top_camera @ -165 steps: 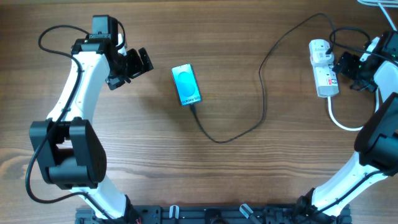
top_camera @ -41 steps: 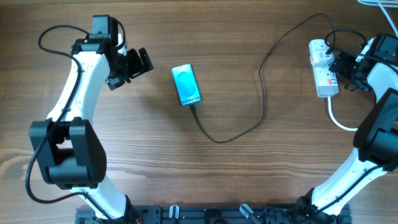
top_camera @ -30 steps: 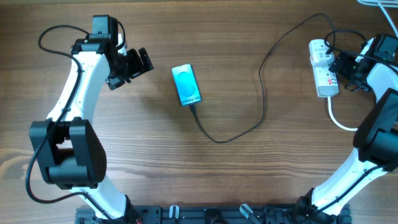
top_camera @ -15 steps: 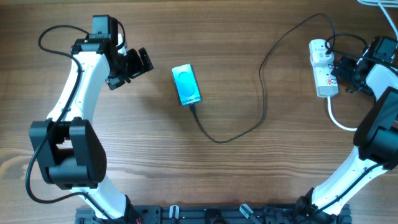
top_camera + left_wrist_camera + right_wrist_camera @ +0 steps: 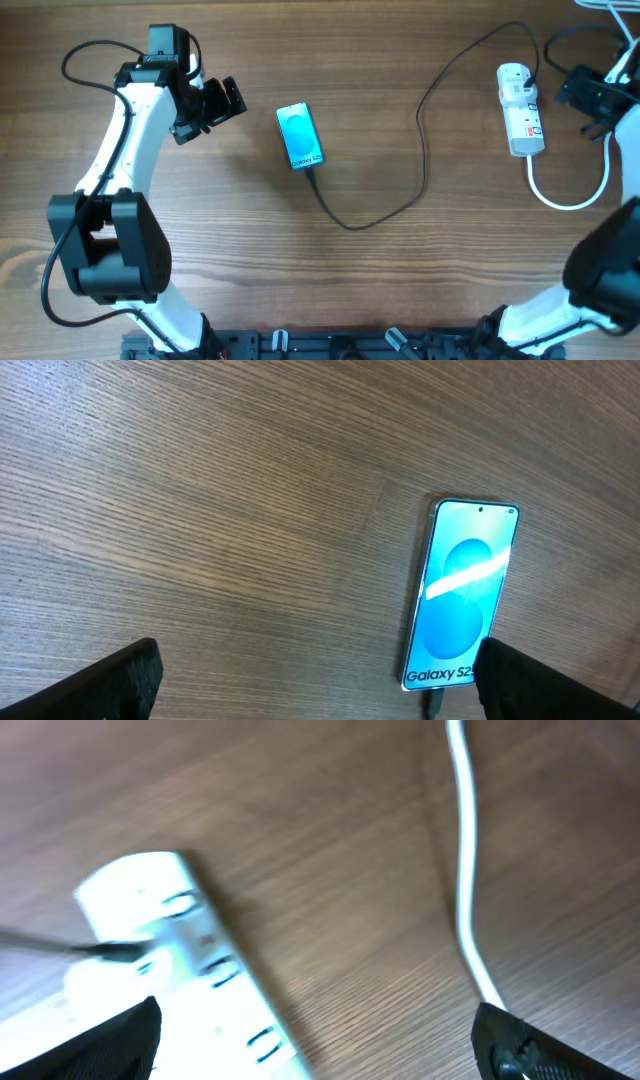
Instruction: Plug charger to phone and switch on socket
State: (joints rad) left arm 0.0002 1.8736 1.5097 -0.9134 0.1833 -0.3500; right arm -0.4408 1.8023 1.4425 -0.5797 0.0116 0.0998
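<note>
— Two grippers, and both are wide open with nothing in them. Your left gripper point(image 5: 225, 102) sits just left of the phone point(image 5: 300, 137). Your right gripper point(image 5: 572, 95) sits near the right side of the socket point(image 5: 522, 110), not touching it.

— Where is the charger?

— The thin black charger point(image 5: 424, 150) starts at the far end of the socket, loops over the table point(image 5: 400, 300) and ends at the near end of the phone. In your left wrist view a dark stub sits right under the phone's bottom edge, so it looks plugged in.

— So what is left to do?

— The switch, I think. You cannot tell from here if it is on.

— Which arm should you use?

— Your right one. It is much nearer. Your left one is far off by the phone.

— Which way do you go?

— The socket lies long-ways, one end pointing away from you and one end toward you. It is to the left of your right gripper. The red marks point(image 5: 532, 128) are on the half nearer you. In your right wrist view the socket is blurry, low and to the left, and the thick white cable point(image 5: 462, 870) is on the right. So the move is sideways to the left, onto those marks.
</note>
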